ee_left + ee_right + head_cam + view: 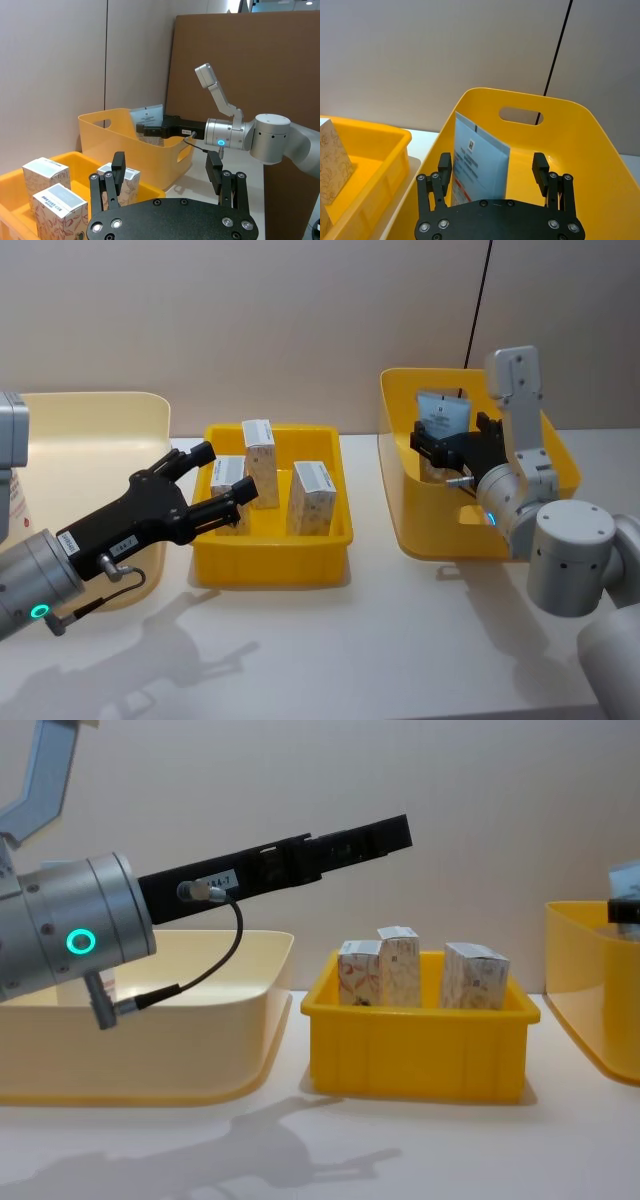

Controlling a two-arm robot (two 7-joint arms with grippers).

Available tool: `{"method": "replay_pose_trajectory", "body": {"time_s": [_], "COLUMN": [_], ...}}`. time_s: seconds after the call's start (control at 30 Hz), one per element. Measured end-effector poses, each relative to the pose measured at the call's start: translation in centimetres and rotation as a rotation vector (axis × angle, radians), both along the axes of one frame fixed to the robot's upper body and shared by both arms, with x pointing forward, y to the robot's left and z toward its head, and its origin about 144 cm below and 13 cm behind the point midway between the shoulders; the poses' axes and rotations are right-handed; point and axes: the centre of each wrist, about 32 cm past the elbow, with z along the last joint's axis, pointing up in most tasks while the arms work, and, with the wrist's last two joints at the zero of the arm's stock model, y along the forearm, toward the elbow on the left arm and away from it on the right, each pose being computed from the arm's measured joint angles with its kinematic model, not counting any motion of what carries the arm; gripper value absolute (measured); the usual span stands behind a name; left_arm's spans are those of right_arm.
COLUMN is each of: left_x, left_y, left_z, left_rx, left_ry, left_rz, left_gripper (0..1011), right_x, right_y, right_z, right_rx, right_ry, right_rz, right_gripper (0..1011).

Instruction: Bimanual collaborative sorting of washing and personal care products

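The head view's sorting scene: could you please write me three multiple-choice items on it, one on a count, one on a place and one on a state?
1. How many white cartons stand in the shallow yellow tray? A one; B five; C three.
2. Where is the light-blue tube? A in the shallow tray; B in the tall yellow tub on the robot's right; C lifted clear of every container.
3. How does the left gripper, above the tray, stand? A open; B shut on a carton; C shut on the tube.
Key: 1 C, the head and chest views show three cartons. 2 B, the tube leans inside that tub, with the open right gripper inside the tub too. 3 A, its fingers stand well apart, gripping nothing.
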Motion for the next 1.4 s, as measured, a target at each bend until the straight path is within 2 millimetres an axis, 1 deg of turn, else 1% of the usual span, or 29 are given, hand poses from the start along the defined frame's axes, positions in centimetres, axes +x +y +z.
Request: {"method": "replay_pose_trajectory", "body": {"time_s": [0.3,0.5,0.7,0.97,1.2,1.4], "left_x": [0.0,0.0,0.0,0.0,0.0,0.0], "left_y": [0.0,0.0,0.0,0.0,0.0,0.0], "left_z": [0.0,0.0,0.0,0.0,0.0,0.0], "left_rx": [0.000,0.000,0.000,0.000,0.000,0.002], "left_ry": [0.000,0.000,0.000,0.000,0.000,0.000], "left_rz": [0.000,0.000,0.000,0.000,0.000,0.003], "left_gripper": [1003,1003,1003,1003,1003,1003], "right_x": [-0.1,-0.6,-1.8,-4.2,-5.9,-6.2], "right_y": [0.0,-0.1,-0.3,-0.6,-0.7,-0.6], "right_z": [0.0,0.0,0.0,0.1,0.0,-0.2], "right_rx": [0.000,0.005,0.015,0.048,0.072,0.074], "right_ry": [-0.005,-0.047,-0.109,-0.191,-0.230,-0.230], "right_rz": [0.000,0.016,0.046,0.102,0.137,0.145], "right_gripper": [1001,1001,1001,1001,1001,1001]}}
